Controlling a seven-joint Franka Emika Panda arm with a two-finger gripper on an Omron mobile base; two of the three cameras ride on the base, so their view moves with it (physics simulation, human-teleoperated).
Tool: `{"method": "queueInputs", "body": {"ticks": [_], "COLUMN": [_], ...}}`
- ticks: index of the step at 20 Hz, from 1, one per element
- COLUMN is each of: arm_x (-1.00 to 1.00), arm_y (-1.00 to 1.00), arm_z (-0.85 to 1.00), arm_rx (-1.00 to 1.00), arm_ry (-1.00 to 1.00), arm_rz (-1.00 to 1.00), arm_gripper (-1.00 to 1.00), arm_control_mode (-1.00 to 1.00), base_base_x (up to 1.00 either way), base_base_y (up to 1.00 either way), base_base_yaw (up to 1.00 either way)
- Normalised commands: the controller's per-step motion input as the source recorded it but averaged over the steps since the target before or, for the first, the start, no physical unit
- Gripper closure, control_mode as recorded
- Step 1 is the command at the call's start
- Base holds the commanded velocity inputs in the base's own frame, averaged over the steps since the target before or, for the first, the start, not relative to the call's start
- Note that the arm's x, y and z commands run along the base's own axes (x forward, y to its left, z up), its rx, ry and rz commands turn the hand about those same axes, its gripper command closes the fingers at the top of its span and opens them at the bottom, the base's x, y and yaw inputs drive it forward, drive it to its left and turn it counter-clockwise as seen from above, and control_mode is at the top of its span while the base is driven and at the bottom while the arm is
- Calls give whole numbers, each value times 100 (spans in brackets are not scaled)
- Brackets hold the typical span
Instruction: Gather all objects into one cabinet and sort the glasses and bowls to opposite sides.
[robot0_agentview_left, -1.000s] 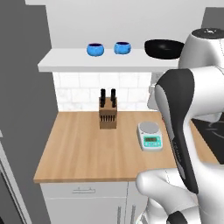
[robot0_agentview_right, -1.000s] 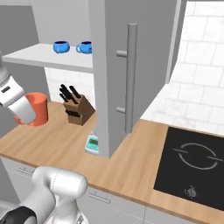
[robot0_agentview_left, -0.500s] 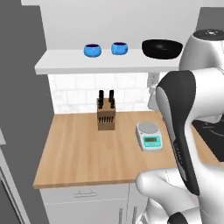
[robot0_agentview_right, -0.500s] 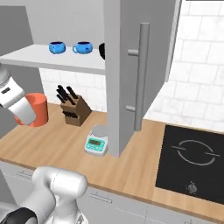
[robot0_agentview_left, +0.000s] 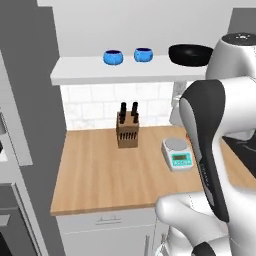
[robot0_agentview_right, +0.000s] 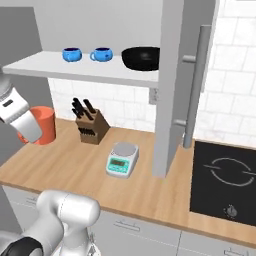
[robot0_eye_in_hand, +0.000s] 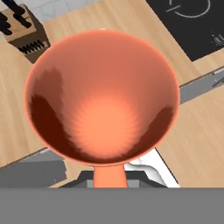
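My gripper (robot0_agentview_right: 33, 131) is shut on the handle of the salmon-orange cup (robot0_agentview_right: 44, 125), held above the left end of the wooden counter. Through the hand view I look straight into the cup (robot0_eye_in_hand: 103, 96), and the fingertips of my gripper (robot0_eye_in_hand: 109, 177) show on both sides of its handle. Two bright-blue mugs (robot0_agentview_left: 113, 57) (robot0_agentview_left: 143, 54) stand side by side on the cabinet's white floor (robot0_agentview_left: 85, 70), well above the cup. The right base view shows the same mugs (robot0_agentview_right: 72, 54) (robot0_agentview_right: 101, 54) on that cabinet floor (robot0_agentview_right: 60, 67).
A black bowl (robot0_agentview_right: 141, 58) sits right of the blue mugs. The grey cabinet door (robot0_agentview_right: 172, 75) stands open, edge-on. On the counter (robot0_agentview_left: 95, 175) are a knife block (robot0_agentview_left: 127, 130) and a kitchen scale (robot0_agentview_left: 177, 152). A black hob (robot0_agentview_right: 225, 175) lies at the right.
The whole scene has shifted in both base views, so the base has moved. The cup stays in the gripper at the same spot beside the arm.
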Motion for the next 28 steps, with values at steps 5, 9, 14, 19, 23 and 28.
{"method": "queueInputs", "body": {"ticks": [5,9,14,19,23,28], "arm_x": [0,0,0,0,0,0], "arm_y": [0,0,0,0,0,0], "arm_z": [0,0,0,0,0,0], "arm_rx": [0,0,0,0,0,0], "arm_ry": [0,0,0,0,0,0], "arm_rz": [0,0,0,0,0,0], "arm_gripper": [100,100,100,100,100,100], "arm_control_mode": [100,100,100,100,100,100], "base_base_x": [38,88,99,85,77,73], "base_base_y": [100,36,-24,-54,-64,-79], "base_base_yaw": [0,2,4,23,32,18]}}
